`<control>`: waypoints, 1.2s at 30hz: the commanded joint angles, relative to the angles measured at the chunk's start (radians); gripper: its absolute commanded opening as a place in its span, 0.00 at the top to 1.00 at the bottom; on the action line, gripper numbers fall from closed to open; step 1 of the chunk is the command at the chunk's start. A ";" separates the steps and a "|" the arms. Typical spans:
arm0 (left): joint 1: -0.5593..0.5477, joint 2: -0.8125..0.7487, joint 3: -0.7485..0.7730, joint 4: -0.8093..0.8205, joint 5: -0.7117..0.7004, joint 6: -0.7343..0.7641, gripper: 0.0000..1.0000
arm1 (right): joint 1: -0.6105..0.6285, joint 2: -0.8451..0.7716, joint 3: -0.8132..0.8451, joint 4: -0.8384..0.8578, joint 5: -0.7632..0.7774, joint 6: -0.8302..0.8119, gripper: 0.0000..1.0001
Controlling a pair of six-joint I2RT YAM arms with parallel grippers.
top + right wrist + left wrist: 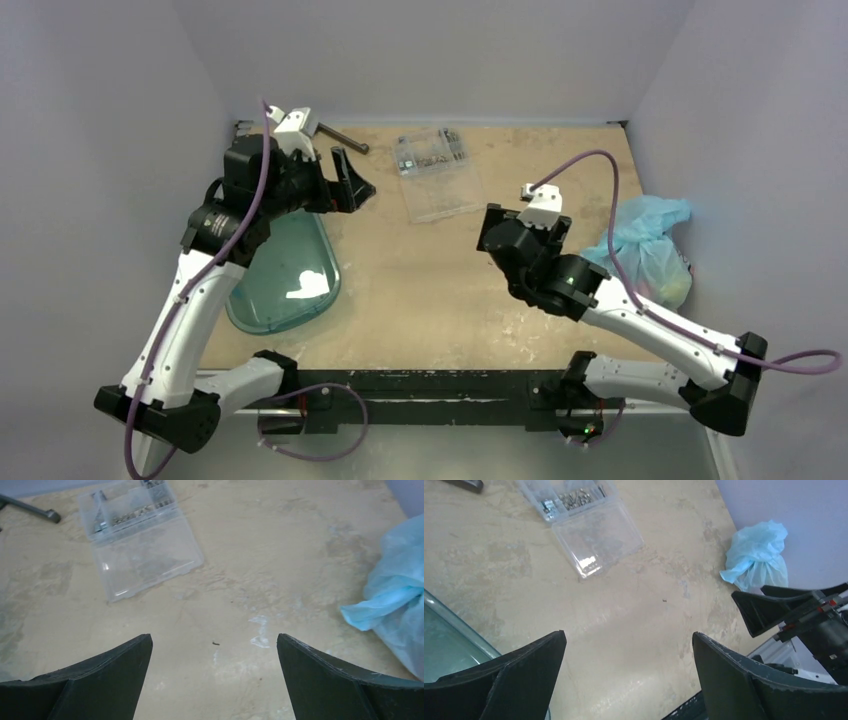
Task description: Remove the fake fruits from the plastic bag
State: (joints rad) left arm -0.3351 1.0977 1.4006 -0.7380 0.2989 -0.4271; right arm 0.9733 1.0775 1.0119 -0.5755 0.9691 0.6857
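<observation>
Plastic bag (648, 232), crumpled and light blue, lies at the right edge of the tabletop (420, 290) against the wall. The fake fruits (670, 283) inside show only as a faint yellowish blur. A clear parts box (435, 172) holds small metal bits in its far half. A teal tub (285, 280) sits partly hidden under the left arm (190, 300). The left jaws and right jaws stand spread, empty. The tabletop is scuffed and tan, and the walls (100, 100) are pale lilac.

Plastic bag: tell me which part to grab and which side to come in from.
Probably the loose crumpled end of the plastic bag, away from the bulging end where coloured shapes show through. Come from the middle of the table with the open right gripper: the bag lies by the right wall, and a folded flap juts toward that gripper.
</observation>
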 commanded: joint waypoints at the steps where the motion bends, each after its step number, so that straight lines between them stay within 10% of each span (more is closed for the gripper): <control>1: -0.004 -0.041 0.041 0.131 -0.111 -0.016 0.00 | -0.017 -0.061 -0.013 -0.130 0.129 0.000 0.01; 10: -0.002 -0.081 -0.107 0.304 -0.180 0.062 0.00 | -0.368 -0.029 -0.047 0.194 -0.082 -0.212 0.01; 20: 0.003 -0.076 -0.217 0.333 0.010 0.189 0.00 | -0.801 0.288 0.033 0.257 -0.192 -0.064 0.01; 36: 0.001 -0.015 -0.258 0.395 0.206 0.167 0.00 | -0.997 0.572 0.146 0.252 -0.003 -0.132 0.01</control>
State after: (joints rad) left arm -0.3344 1.0672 1.1519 -0.4065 0.4274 -0.2665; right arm -0.0113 1.6314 1.1156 -0.3386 0.8555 0.5827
